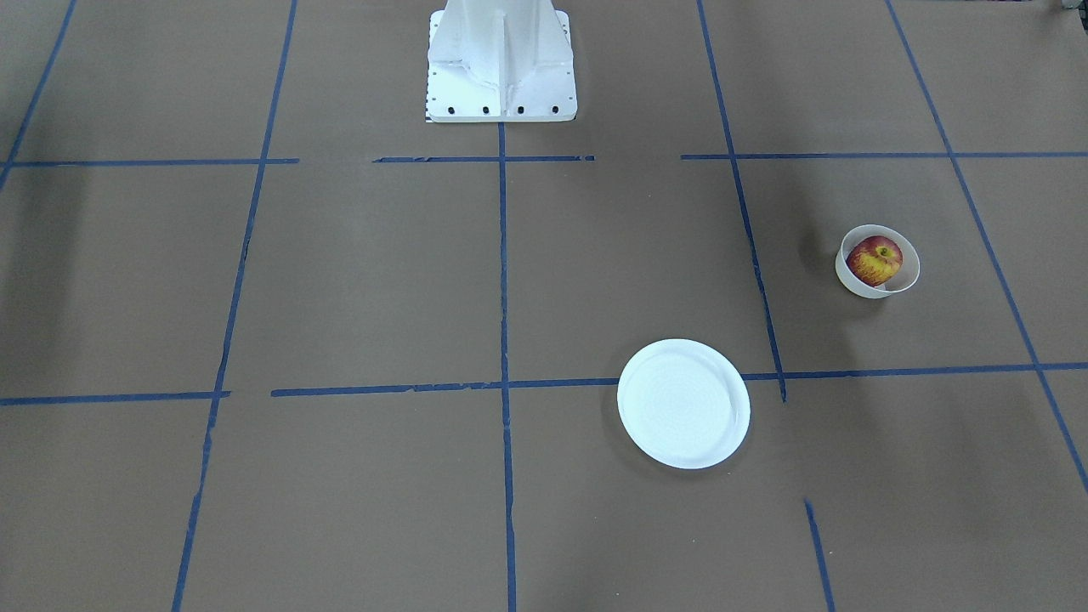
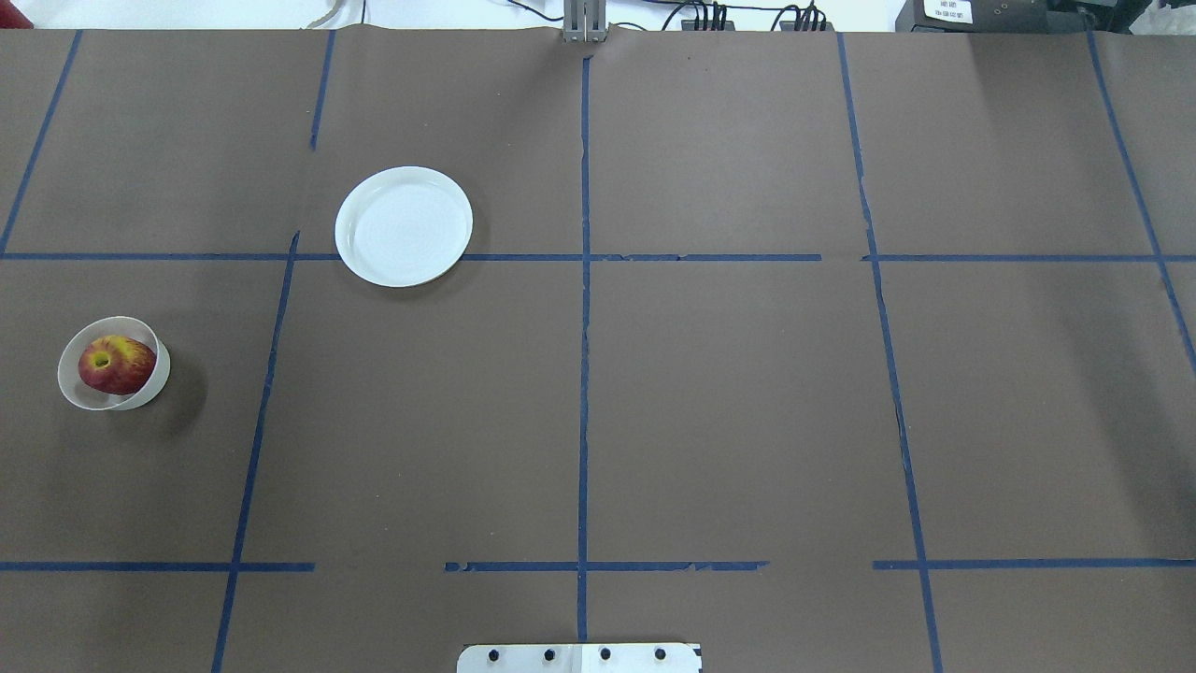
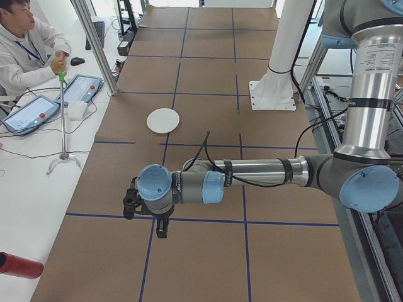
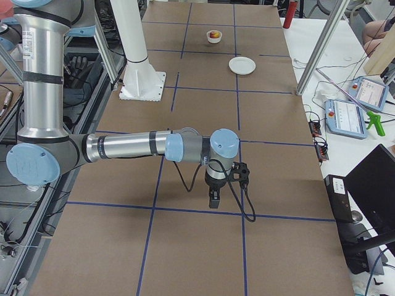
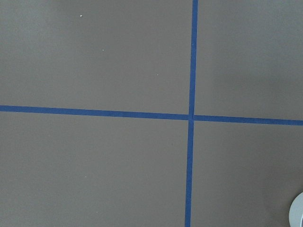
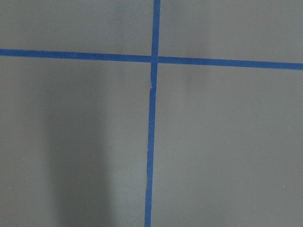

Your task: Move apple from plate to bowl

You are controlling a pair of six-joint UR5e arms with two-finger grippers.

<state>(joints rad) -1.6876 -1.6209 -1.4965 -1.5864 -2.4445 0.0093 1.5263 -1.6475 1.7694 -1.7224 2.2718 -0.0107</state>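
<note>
The apple (image 2: 116, 365) already sits in the bowl (image 2: 149, 391) near the table's left edge, and the plate (image 2: 404, 226) lies bare toward the far edge, so the job now looks like keeping both arms clear of the bowl. Only the side views show the left gripper (image 3: 162, 228) and right gripper (image 4: 213, 200). I cannot tell how wide either stands, but both hold nothing.

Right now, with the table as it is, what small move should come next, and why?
Probably none, I think: the apple already sits inside the bowl and the plate is bare, so the job looks finished. I would simply stop here.
</note>
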